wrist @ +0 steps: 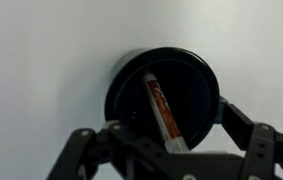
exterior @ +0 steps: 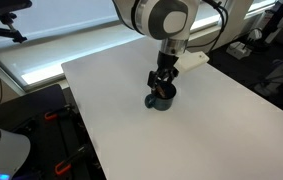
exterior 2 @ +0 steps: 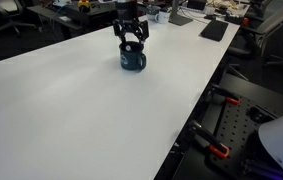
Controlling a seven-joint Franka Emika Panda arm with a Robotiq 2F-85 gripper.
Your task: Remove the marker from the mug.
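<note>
The dark blue-grey mug (exterior: 162, 100) (exterior 2: 132, 62) stands upright on the white table (exterior: 201, 130) (exterior 2: 71, 110). In the wrist view I look straight down into its dark inside, with its rim (wrist: 114, 88) showing. The marker (wrist: 161, 110), with a reddish-orange label, leans inside the mug, and its light end points toward my gripper. My gripper (wrist: 166, 142) (exterior: 162, 84) (exterior 2: 132, 42) hangs directly over the mug, open, with one finger on each side of the marker's upper end. It does not grip the marker. The marker is mostly hidden in both exterior views.
The table's edges run close by in both exterior views. A black flat object (exterior 2: 213, 30) lies at the table's far end. Orange-handled clamps (exterior 2: 216, 150) and equipment sit below the table edge. Office clutter surrounds the table.
</note>
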